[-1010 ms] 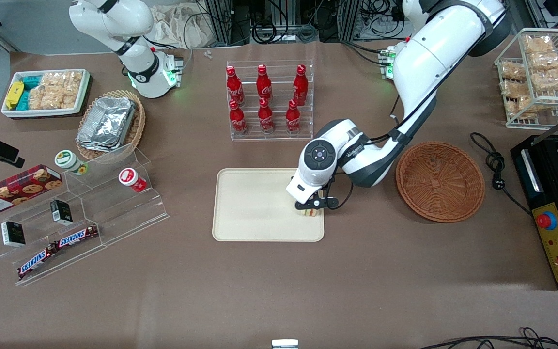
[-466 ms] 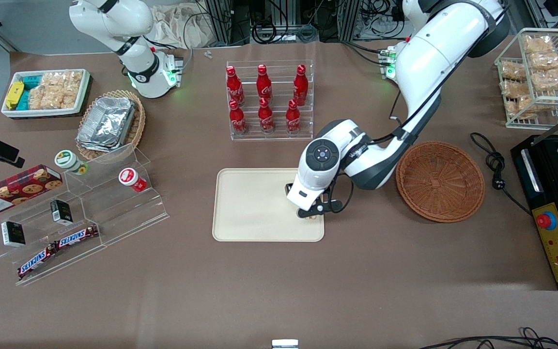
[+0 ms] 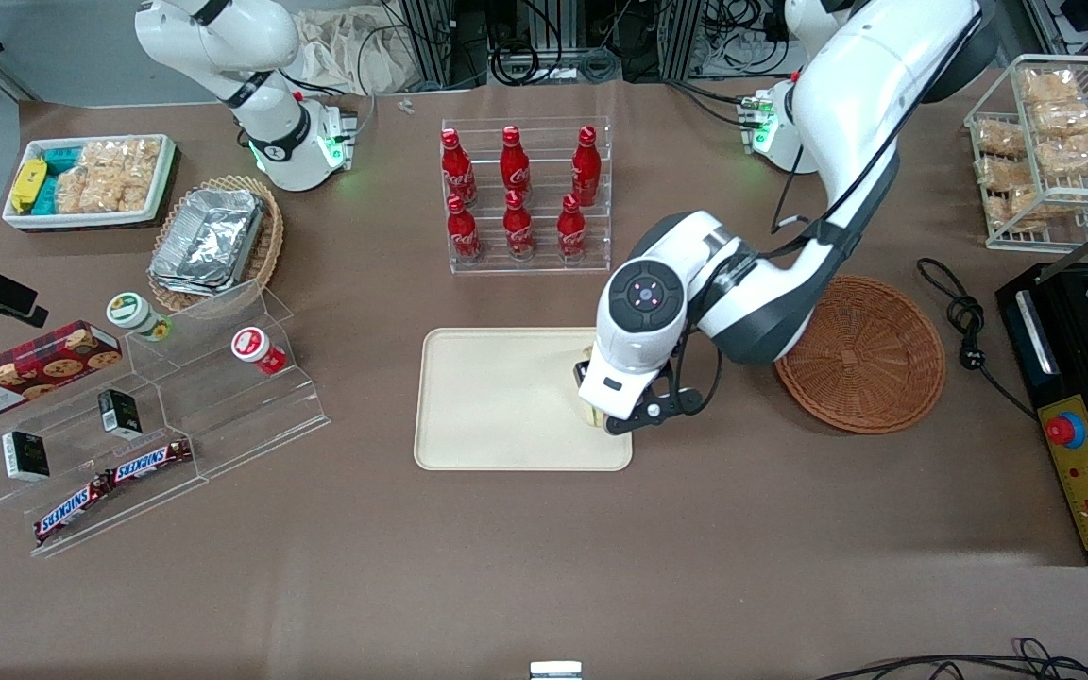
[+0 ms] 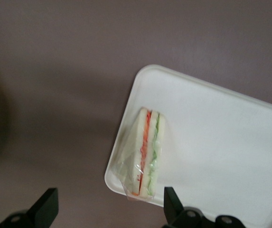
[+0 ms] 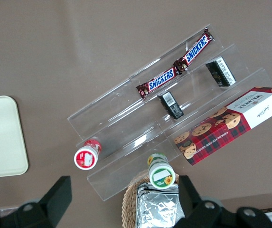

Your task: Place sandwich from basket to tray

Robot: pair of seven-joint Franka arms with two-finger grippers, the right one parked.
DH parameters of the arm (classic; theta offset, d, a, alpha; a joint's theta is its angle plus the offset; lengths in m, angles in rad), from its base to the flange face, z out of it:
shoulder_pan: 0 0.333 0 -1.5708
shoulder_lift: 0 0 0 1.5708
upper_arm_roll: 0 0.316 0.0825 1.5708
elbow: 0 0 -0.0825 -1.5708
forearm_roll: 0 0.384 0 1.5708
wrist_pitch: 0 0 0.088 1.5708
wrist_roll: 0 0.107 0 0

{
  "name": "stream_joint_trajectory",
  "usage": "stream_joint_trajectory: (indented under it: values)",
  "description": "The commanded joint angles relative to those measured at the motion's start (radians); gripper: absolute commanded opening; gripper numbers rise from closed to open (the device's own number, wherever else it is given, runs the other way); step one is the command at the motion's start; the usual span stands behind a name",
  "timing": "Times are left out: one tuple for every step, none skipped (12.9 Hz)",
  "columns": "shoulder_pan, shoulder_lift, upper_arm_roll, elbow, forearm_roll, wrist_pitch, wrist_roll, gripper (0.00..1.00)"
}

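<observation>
Since a second ago the working arm has lifted and drawn back toward the wicker basket (image 3: 860, 354), so its gripper (image 4: 111, 209) now hangs above the tray (image 3: 497, 397) rather than pressed down on it. Its two black fingers (image 4: 44, 209) stand wide apart with nothing between them. Released, the sandwich (image 4: 146, 153) lies on the cream tray close to the rim nearest the basket; in the wrist view it is a clear-wrapped triangular wedge of white bread with orange, red and green filling, while in the front view only a sliver of it (image 3: 589, 413) shows at the edge of the wrist, right of frame centre. Round, reddish-brown and shallow, the basket sits on the brown table at centre right, apart from the tray. Near the top centre of the front view, six red Coca-Cola bottles (image 3: 516, 194) stand in a clear rack. At lower left a clear stepped display holds two Snickers bars (image 3: 114, 477), and beside it lies a red tartan Patisserie Matheo cookie box (image 3: 25, 370). Both labels also read clearly from the parked arm's wrist camera.
</observation>
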Motion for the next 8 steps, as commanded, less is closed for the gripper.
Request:
stream_joint_trajectory:
  values:
    - [0.077,-0.153,0.003,-0.073,-0.052,-0.063,0.027,1.00]
    - [0.126,-0.217,0.000,-0.120,-0.100,-0.064,0.109,1.00]
    - [0.181,-0.289,0.000,-0.170,-0.178,-0.064,0.201,1.00]
    - [0.226,-0.340,0.001,-0.202,-0.222,-0.064,0.255,1.00]
    - [0.251,-0.362,0.001,-0.207,-0.233,-0.067,0.281,1.00]
    - [0.272,-0.370,0.001,-0.205,-0.235,-0.070,0.292,1.00]
    - [0.281,-0.374,0.001,-0.205,-0.235,-0.087,0.306,1.00]
    - [0.283,-0.382,0.003,-0.205,-0.235,-0.104,0.320,1.00]
